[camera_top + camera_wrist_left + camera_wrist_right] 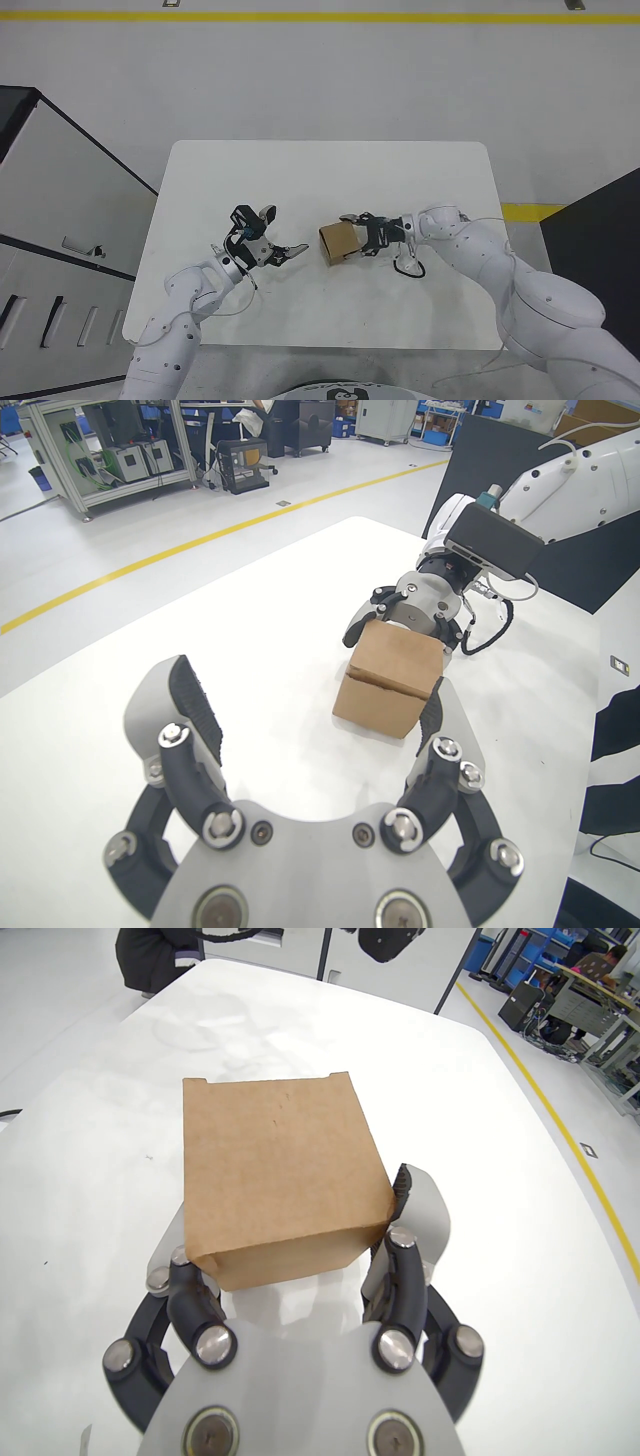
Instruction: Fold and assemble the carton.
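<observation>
A small brown carton stands folded into a closed box on the white table, near its middle. My right gripper holds the carton's right end, one finger on each side. In the right wrist view the carton sits between the fingers, one pad pressing its corner. My left gripper hovers open just left of the carton, apart from it. The left wrist view shows its spread fingers with the carton and the right gripper beyond, a slit seam running along the carton's near top edge.
A black cable loop lies on the table beside the right wrist. A grey cabinet stands off the table's left side and a dark panel off its right. The table's far half is bare.
</observation>
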Robot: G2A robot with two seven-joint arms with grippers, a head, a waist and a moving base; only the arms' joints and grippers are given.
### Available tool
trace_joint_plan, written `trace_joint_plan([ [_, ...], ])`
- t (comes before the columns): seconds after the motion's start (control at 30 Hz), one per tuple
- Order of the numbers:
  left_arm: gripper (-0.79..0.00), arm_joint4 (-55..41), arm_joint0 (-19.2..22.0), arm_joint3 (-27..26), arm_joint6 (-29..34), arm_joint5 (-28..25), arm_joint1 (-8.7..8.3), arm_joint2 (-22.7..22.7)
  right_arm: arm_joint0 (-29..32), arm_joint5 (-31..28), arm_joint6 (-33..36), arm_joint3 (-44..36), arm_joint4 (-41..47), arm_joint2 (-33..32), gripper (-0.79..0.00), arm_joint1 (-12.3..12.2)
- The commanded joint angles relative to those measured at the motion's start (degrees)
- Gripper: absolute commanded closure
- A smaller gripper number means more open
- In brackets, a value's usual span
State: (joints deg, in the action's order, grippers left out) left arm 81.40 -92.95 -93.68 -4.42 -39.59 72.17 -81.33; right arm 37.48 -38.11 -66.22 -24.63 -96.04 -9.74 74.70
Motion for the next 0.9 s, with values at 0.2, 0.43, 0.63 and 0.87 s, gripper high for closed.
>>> trace_joint_plan([
  [0.2,-0.785,0.0,0.0,0.0,0.0,0.0,0.00,0.0,-1.5,-3.0,3.0,-2.4,8.9,0.0,0.000,-3.3],
  [0.43,-0.785,0.0,0.0,0.0,0.0,0.0,0.00,0.0,-3.6,-7.9,7.9,-8.9,18.9,-0.2,0.000,-8.9],
  [0.63,-0.785,0.0,0.0,0.0,0.0,0.0,0.00,0.0,-4.4,-9.9,9.9,-12.3,20.3,0.0,0.000,-11.1],
  [0.87,-0.785,0.0,0.0,0.0,0.0,0.0,0.00,0.0,-4.3,-8.9,11.7,-14.3,20.7,-0.8,0.000,-11.2],
])
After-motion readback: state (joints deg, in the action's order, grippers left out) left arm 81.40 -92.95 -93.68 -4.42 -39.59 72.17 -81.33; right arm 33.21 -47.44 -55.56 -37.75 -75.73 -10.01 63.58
